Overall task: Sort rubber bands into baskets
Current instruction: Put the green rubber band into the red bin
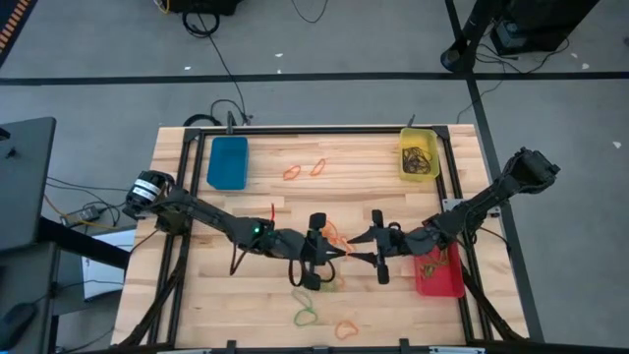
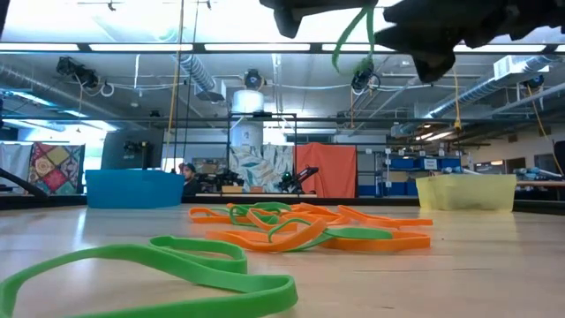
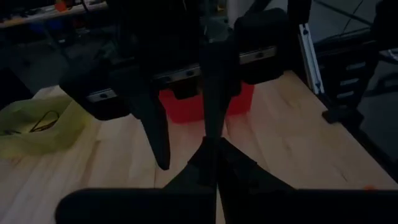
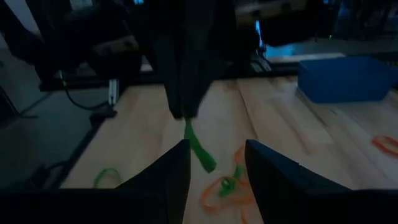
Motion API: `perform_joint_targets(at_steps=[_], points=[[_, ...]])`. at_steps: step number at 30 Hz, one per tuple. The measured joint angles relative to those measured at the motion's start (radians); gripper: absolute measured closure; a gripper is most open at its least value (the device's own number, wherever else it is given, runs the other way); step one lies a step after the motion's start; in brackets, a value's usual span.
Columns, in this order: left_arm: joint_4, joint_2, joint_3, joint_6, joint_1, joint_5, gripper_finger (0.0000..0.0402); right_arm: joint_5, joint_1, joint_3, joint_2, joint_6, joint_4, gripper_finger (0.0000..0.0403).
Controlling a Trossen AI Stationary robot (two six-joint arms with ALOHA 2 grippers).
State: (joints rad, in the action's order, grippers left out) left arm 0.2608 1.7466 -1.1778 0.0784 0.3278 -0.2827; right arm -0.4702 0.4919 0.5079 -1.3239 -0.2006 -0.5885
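1. On the wooden table [image 1: 197, 285], in the high view, the left gripper [image 1: 316, 252] and the right gripper [image 1: 376, 246] are seen facing each other near the middle. The blue basket [image 1: 227, 162] stands at the far left, the yellow basket [image 1: 419, 155] at the far right with dark bands inside, and the red basket [image 1: 441, 276] is set at the right edge under the right arm. Orange rubber bands [image 1: 305, 170] lie between the blue and yellow baskets; further green and orange loops [image 1: 307, 316] lie near the front edge. No writing or brand can be read.

2. In the low view, a green band [image 2: 353, 35] is seen hanging from the dark gripper overhead. A green loop [image 2: 168, 269] lies nearest the camera, with a tangle of orange and green bands [image 2: 309, 231] behind it. The blue basket [image 2: 134, 188] and yellow basket [image 2: 466, 192] are seen at the far edge. No readable lettering is made out.

3. In the left wrist view, the left jaws are seen pressed together; the red basket [image 3: 205, 104] and yellow basket [image 3: 37, 124] lie beyond the right gripper's fingers.

4. In the right wrist view, the right jaws are seen standing apart, the green band between them. The green band [image 4: 199, 148] hangs pinched by the left gripper [image 4: 185, 106], above loose bands [image 4: 227, 186] on the table; the blue basket [image 4: 348, 78] is seen farther off.
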Motion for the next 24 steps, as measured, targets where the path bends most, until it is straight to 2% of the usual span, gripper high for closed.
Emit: perform_joint_targets(at_steps=[3,11,15,19,22,24], points=[[0.023,0.0,0.0,0.0,-0.013,0.034,0.0396,0.022,-0.001,0.0,0.0,0.025,-0.027,0.0238],[0.07,0.0,0.0,-0.002,-0.045,0.048,0.0396,0.064,-0.018,0.0,0.0,0.052,-0.064,0.0239],[0.073,0.0,0.0,-0.003,-0.053,0.06,0.0396,0.07,-0.04,0.0,0.0,0.055,-0.076,0.0254],[0.082,0.0,0.0,-0.043,-0.054,0.06,0.0396,0.072,-0.045,0.0,0.0,0.042,-0.076,0.0304],[0.082,0.0,0.0,-0.112,-0.057,0.056,0.0395,0.073,-0.045,0.0,0.0,0.041,-0.073,0.0377],[0.086,0.0,0.0,-0.137,-0.062,0.055,0.039,0.076,-0.043,0.0,0.0,0.038,-0.071,0.0389]])
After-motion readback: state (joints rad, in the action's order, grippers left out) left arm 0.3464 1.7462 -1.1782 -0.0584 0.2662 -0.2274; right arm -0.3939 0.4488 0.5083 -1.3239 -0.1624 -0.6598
